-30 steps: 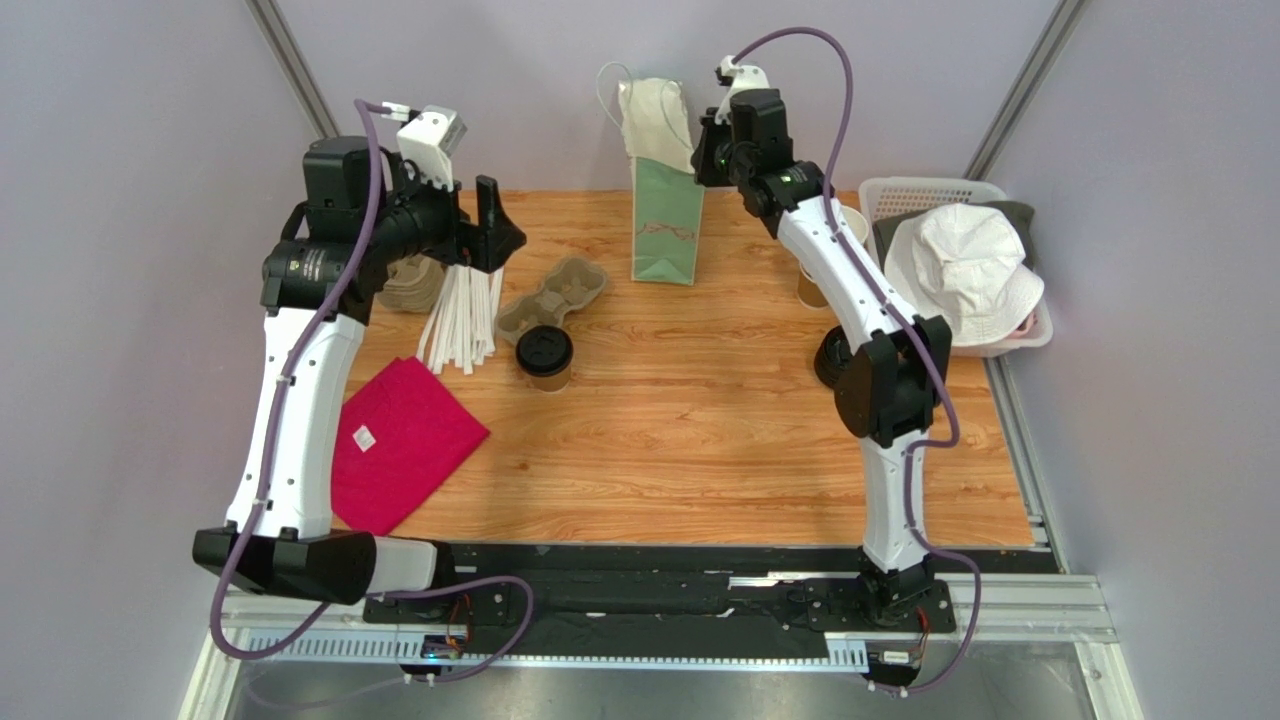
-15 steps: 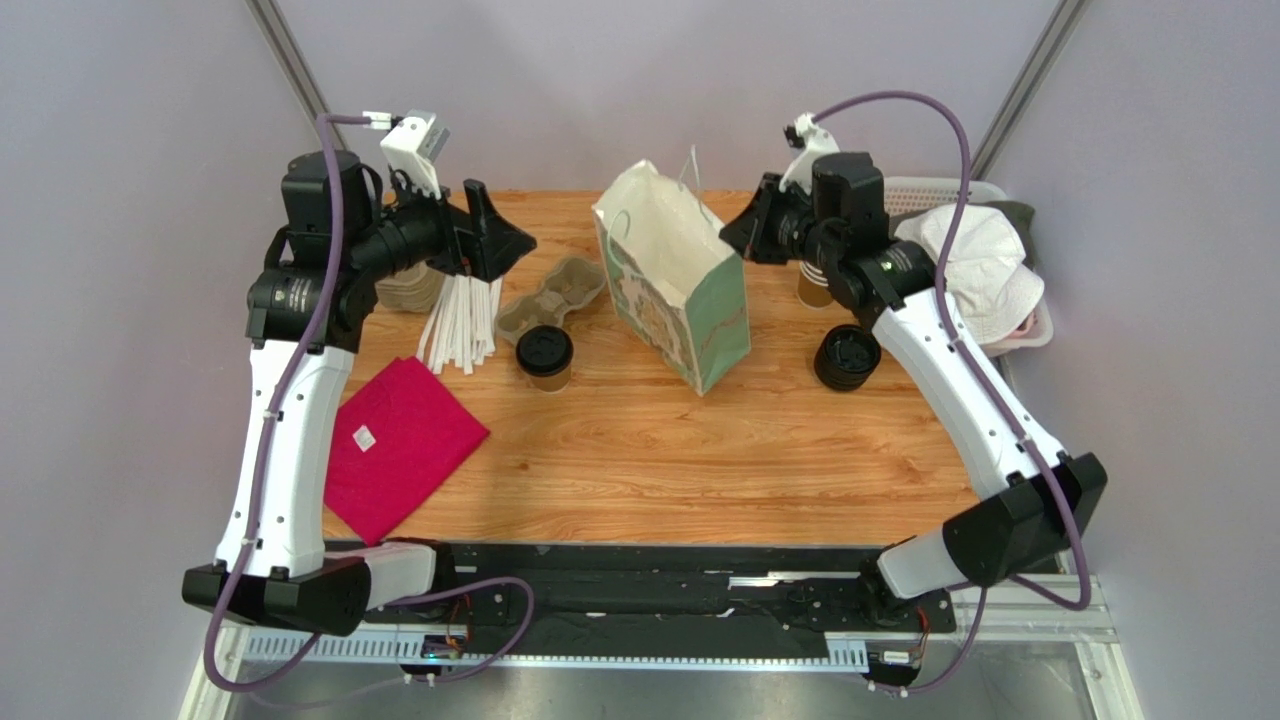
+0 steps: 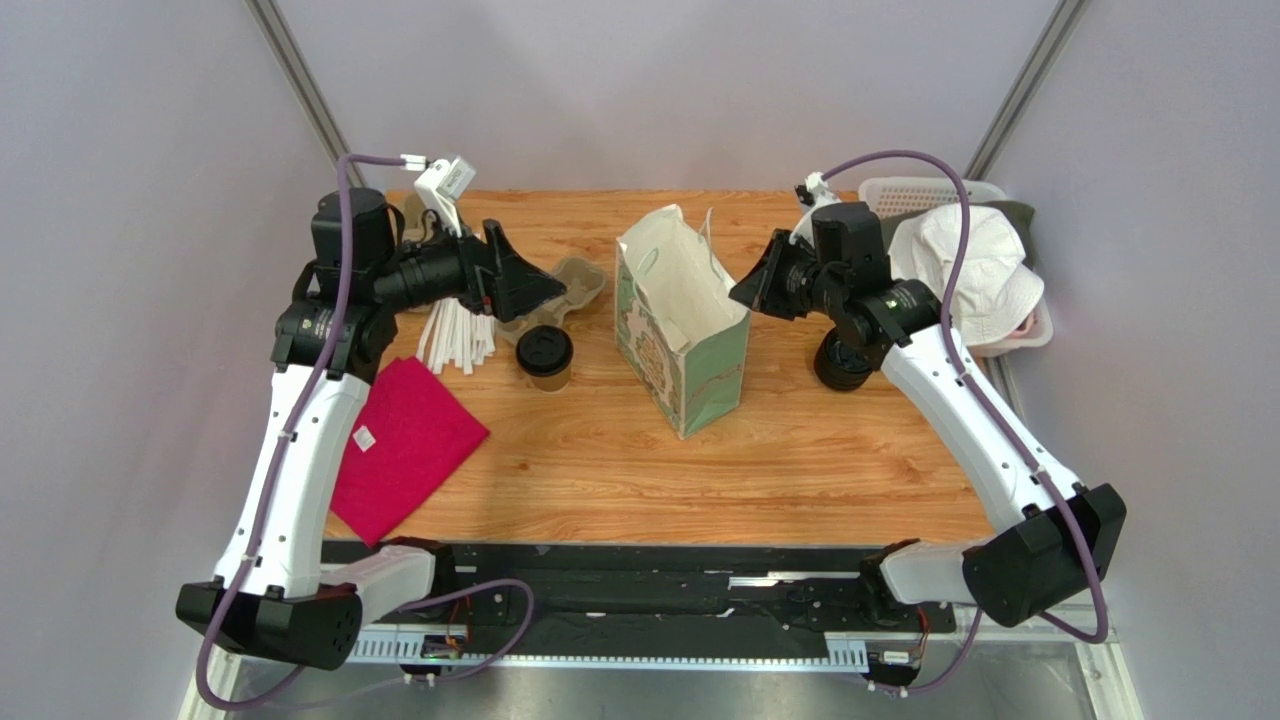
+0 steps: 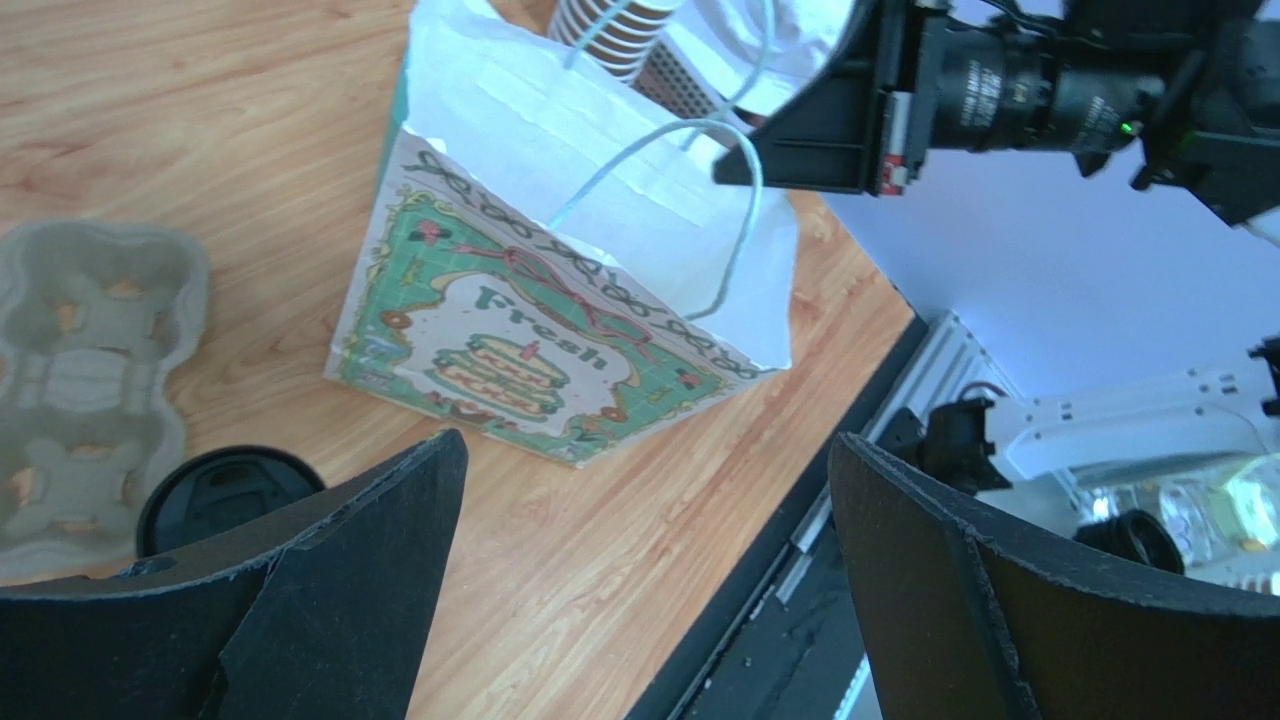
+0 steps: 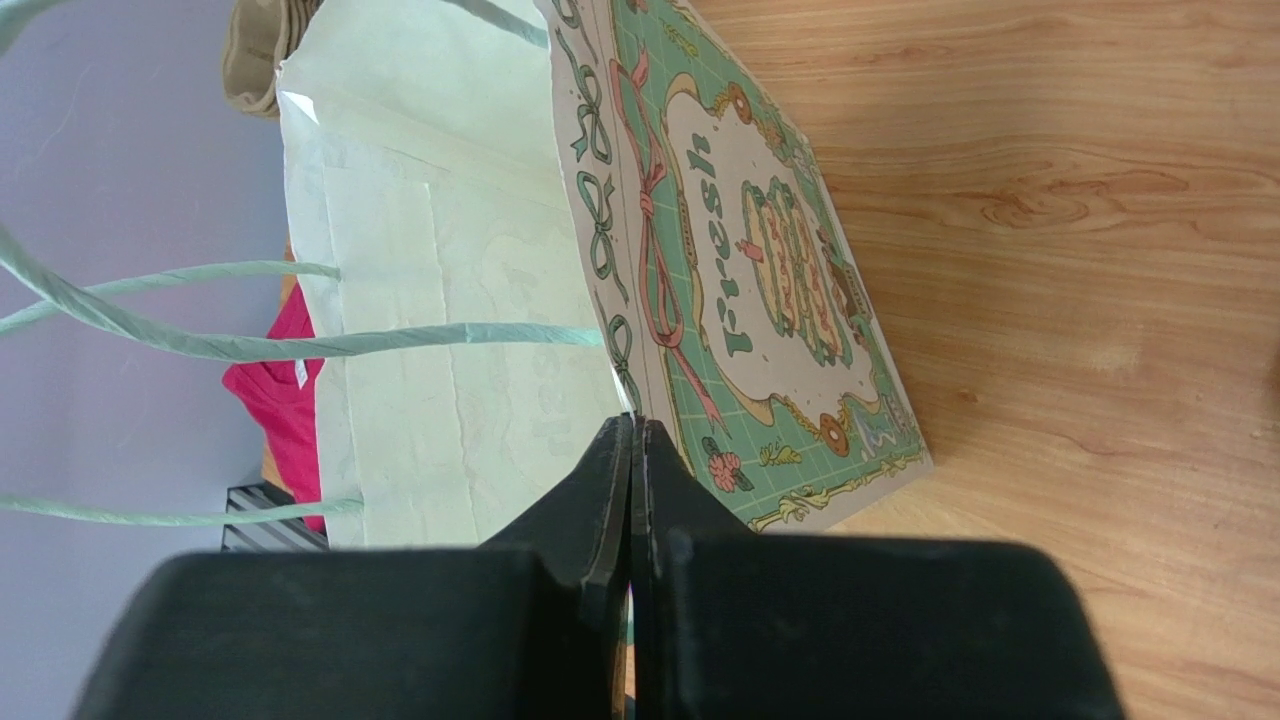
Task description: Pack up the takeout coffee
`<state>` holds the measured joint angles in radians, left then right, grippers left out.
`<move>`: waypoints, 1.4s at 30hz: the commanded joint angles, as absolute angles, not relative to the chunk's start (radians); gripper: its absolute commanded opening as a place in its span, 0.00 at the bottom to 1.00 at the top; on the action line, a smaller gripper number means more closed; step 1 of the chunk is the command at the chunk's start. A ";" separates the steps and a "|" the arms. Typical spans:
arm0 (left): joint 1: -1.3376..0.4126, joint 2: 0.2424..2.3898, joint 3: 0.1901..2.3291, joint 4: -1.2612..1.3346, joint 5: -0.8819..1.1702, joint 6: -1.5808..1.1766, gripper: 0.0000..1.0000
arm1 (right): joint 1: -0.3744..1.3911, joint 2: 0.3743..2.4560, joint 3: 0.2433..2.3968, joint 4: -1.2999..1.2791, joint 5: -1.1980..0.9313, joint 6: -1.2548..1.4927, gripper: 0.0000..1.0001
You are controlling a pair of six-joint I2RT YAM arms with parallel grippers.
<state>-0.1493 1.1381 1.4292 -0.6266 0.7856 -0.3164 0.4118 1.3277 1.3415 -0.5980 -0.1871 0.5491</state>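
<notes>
My left pincer gapes as wide as it goes, empty, hanging at about 12 o'clock of the takeout coffee. My right pincer is pinched tight on the rim of the paper bag.

The coffee stands upright on the table, at 9 o'clock of the bag, near it but apart, with the pulp cup carrier at its 12 o'clock.

I judge it light, thin-walled and easy to crush, and the lid might pop off. Whether it is filled I cannot tell. I'd take it gently around the paper wall just beneath the lid and keep it upright.

It is a small kraft-brown paper cup under a round black lid.
</notes>
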 commanded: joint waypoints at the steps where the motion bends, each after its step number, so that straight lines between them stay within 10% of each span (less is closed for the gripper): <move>1: -0.222 1.128 1.448 -0.546 0.842 -0.347 0.99 | 0.420 1.321 1.364 -0.661 -0.158 0.610 0.00; 19: -0.506 1.351 1.611 -0.529 0.591 -0.327 0.92 | 0.439 1.276 1.316 -0.672 -0.166 0.632 0.00; 27: -0.515 1.456 1.686 -0.549 0.584 -0.324 0.50 | 0.445 1.250 1.289 -0.669 -0.176 0.626 0.00; 32: -0.515 1.457 1.687 -0.601 0.583 -0.285 0.03 | 0.443 1.220 1.308 -0.676 -0.215 0.569 0.40; 37: -0.515 1.419 1.646 -0.664 0.663 -0.204 0.00 | 0.437 1.174 1.434 -0.745 -0.282 0.401 0.87; 42: -0.515 1.393 1.640 -0.713 0.736 -0.131 0.00 | 0.433 1.170 1.572 -0.788 -0.405 0.318 0.93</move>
